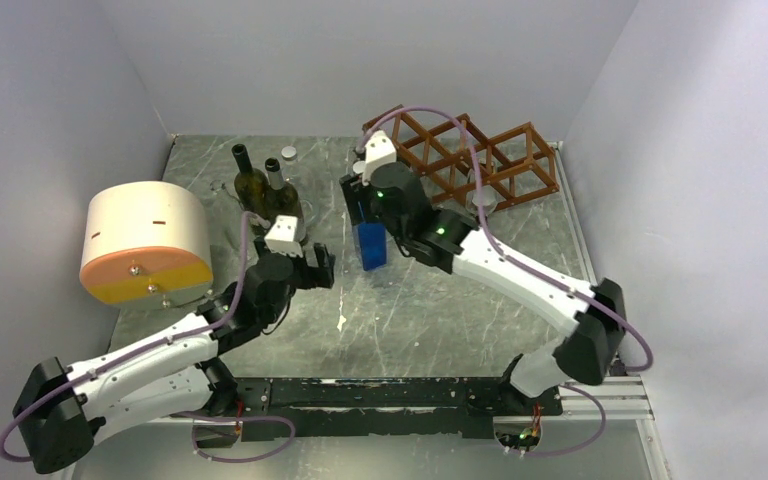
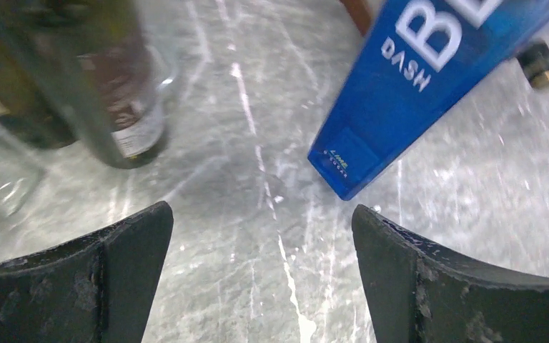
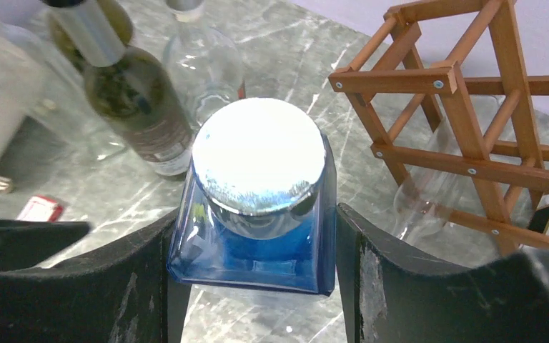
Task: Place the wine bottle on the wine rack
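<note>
Gripping the blue bottle (image 3: 257, 250) with the right gripper (image 3: 251, 236), jaws closed partway and pressed against two opposite flat sides just below the silver cap (image 3: 259, 153). Held tilted in the air above the tabletop (image 1: 440, 320), near the front left corner of the wine rack (image 1: 465, 158) but not in it.

Check the squeeze before moving on: smooth glass and a hold high on the shoulder, so likely to swing or slip if loose. Keep it clear of the tabletop, then tip toward horizontal and line up with an open diamond. Avoid the opening where a clear bottle (image 3: 418, 196) seems to lie already. Slide in slowly along the slats, without knocking the light frame backward. Let go only once fully cradled.

As for the left gripper (image 2: 261, 243): empty, jaws spread wide, hovering well above the tabletop between the dark green bottles (image 1: 260, 188) and the blue one. Best kept out of the right arm's path, or ready to steady the rack if needed.
</note>
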Robot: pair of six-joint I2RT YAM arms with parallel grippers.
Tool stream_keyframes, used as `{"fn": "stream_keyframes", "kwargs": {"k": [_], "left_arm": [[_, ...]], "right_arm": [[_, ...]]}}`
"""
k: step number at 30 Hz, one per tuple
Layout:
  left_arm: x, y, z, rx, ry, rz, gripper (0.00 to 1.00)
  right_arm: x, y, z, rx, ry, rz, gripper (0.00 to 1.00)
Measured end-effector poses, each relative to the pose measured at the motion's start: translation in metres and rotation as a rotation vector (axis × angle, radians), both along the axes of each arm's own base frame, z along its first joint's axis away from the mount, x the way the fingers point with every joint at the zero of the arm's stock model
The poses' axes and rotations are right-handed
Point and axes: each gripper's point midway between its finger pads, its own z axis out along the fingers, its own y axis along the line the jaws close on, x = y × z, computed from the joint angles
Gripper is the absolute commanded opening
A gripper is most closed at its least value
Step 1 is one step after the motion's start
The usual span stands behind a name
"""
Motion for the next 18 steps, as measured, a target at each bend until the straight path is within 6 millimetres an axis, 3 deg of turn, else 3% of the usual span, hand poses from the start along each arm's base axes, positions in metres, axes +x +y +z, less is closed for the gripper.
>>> {"fn": "stream_keyframes", "kwargs": {"k": [4, 7, 12, 18], "left_arm": [[-0.01, -0.027, -0.019, 0.031, -0.043, -0.208, 0.99], [-0.014, -0.047, -0.023, 0.053, -0.084, -0.34, 0.96], [-0.017, -0.076, -0.012, 0.059, -0.174, -0.496, 0.96], [-0.016, -0.091, 0.001, 0.042, -0.266, -0.562, 0.96]], "right_arm": [[-0.02, -0.011, 0.023, 0.076, 0.003, 0.034, 0.16], [-0.033, -0.015, 0.036, 0.138, 0.013, 0.063, 0.15], [-0.049, -0.018, 0.049, 0.21, 0.028, 0.099, 0.11], [-0.059, -0.021, 0.049, 0.235, 0.058, 0.114, 0.1]]}}
